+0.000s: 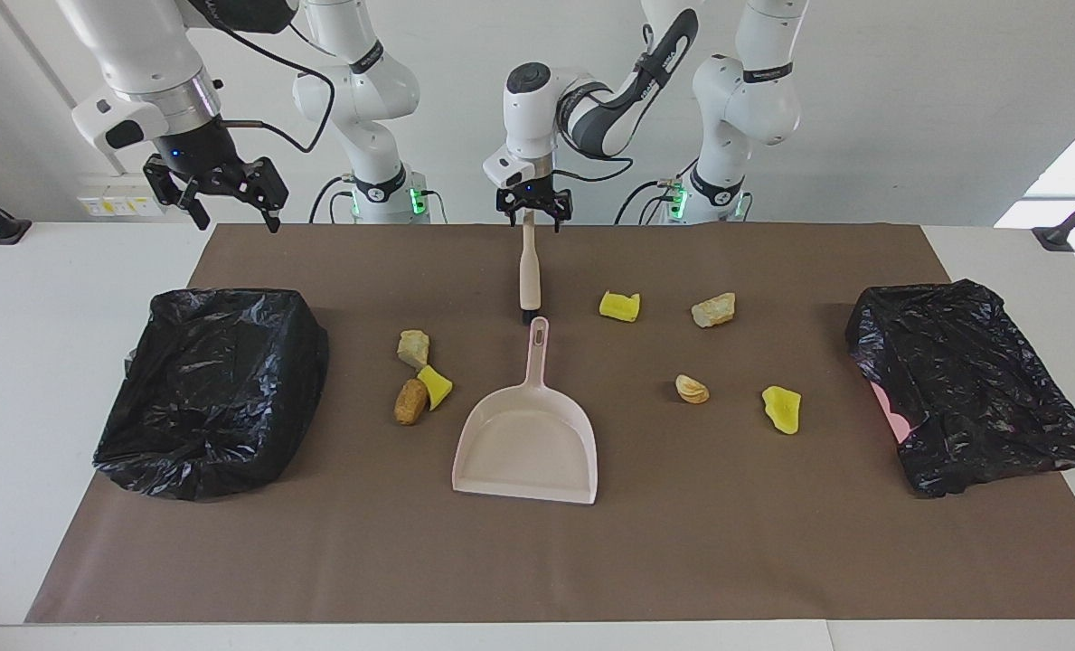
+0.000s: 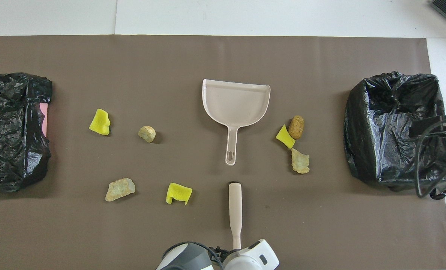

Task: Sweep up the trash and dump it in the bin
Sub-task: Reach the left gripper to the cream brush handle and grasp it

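While the left gripper (image 1: 533, 213) is hanging spread over the thin end of the pale pink plastic brush with black bristles (image 1: 528, 271), nothing is being held, and that is where the risk is sitting. Because the brush is lying flat on the brown mat (image 1: 645, 551), with its bristle end just beside the handle tip of the pale pink plastic dustpan (image 1: 526, 443), a descent that is slightly off could be pinching only the narrow tip, and the brush would likely be swinging or slipping out. Fingers coming down too low could also be jamming against the mat.

Seven lumps of trash are lying scattered around the dustpan. A tan rock-like lump (image 1: 413, 348), a yellow spongy chunk (image 1: 435, 386) and a brown bread-like piece (image 1: 410, 400) are clustering beside the dustpan toward the right arm's end. Two more yellow chunks (image 1: 619, 306) (image 1: 782, 409) and two pale tan pieces (image 1: 713, 310) (image 1: 692, 389) are spreading toward the left arm's end. A careless sweep could be knocking these away from the pan.

The right gripper (image 1: 226, 192) is waiting, spread, above the black bag-lined bin (image 1: 212, 389) at its end; another bagged bin (image 1: 971, 380) is sitting well apart from the dustpan.
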Robot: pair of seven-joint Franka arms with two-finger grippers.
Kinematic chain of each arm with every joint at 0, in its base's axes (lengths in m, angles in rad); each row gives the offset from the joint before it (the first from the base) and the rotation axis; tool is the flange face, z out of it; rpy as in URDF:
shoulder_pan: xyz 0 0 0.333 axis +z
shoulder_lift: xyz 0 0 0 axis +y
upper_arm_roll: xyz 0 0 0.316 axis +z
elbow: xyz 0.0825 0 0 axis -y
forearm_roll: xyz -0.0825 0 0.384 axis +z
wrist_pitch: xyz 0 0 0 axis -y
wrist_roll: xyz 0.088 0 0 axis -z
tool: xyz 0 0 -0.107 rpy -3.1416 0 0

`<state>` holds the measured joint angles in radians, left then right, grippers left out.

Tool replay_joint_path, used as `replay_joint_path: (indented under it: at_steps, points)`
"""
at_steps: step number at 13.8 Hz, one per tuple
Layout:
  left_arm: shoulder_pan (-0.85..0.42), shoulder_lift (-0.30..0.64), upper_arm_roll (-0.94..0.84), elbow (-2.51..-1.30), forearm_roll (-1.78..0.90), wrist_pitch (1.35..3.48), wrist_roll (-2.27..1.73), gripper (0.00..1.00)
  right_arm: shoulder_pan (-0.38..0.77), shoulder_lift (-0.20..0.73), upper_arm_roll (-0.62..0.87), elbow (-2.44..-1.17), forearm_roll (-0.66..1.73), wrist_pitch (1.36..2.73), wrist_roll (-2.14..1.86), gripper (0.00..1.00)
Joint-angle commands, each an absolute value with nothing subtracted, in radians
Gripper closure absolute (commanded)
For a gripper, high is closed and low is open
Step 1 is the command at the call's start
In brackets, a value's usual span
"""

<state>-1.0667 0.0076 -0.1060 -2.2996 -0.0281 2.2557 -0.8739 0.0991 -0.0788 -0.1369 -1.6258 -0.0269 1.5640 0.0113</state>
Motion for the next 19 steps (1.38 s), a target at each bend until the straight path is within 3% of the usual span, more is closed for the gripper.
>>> replay_joint_path:
  at_steps: [1, 2, 4, 7, 8, 9, 10, 14, 19]
  points:
    - [-1.091, 0.014, -0.087, -2.307, -0.037, 2.278, -0.89, 0.04, 0.097, -0.109, -0.135, -1.658, -0.018, 1.559, 0.031, 0.0]
    - [-1.091, 0.012, -0.086, -2.303, -0.037, 2.276, -0.893, 0.06, 0.097, -0.11, -0.135, -1.658, -0.018, 1.559, 0.031, 0.0]
    - [-1.088, 0.009, -0.086, -2.296, -0.037, 2.276, -0.916, 0.21, 0.097, -0.11, -0.135, -1.66, -0.018, 1.557, 0.031, 0.0]
    - [-1.088, 0.009, -0.086, -2.296, -0.037, 2.278, -0.953, 0.71, 0.097, -0.11, -0.135, -1.661, -0.018, 1.559, 0.031, 0.0]
    - [-1.089, 0.008, -0.086, -2.295, -0.037, 2.27, -0.954, 0.8, 0.097, -0.11, -0.135, -1.661, -0.018, 1.559, 0.031, 0.0]
    - [-1.089, 0.002, -0.084, -2.293, -0.037, 2.266, -0.953, 0.94, 0.097, -0.11, -0.135, -1.661, -0.018, 1.559, 0.031, 0.0]
    - [-1.082, -0.006, -0.084, -2.289, -0.037, 2.255, -0.951, 1.0, 0.097, -0.11, -0.135, -1.663, -0.018, 1.559, 0.031, 0.0]
    - [-1.049, -0.066, -0.074, -2.264, -0.034, 2.097, -0.942, 1.0, 0.097, -0.115, -0.135, -1.667, -0.018, 1.559, 0.031, 0.0]
    - [-0.85, -0.11, -0.066, -2.182, -0.005, 1.84, -0.939, 1.0, 0.097, -0.118, -0.135, -1.672, -0.018, 1.559, 0.025, 0.0]
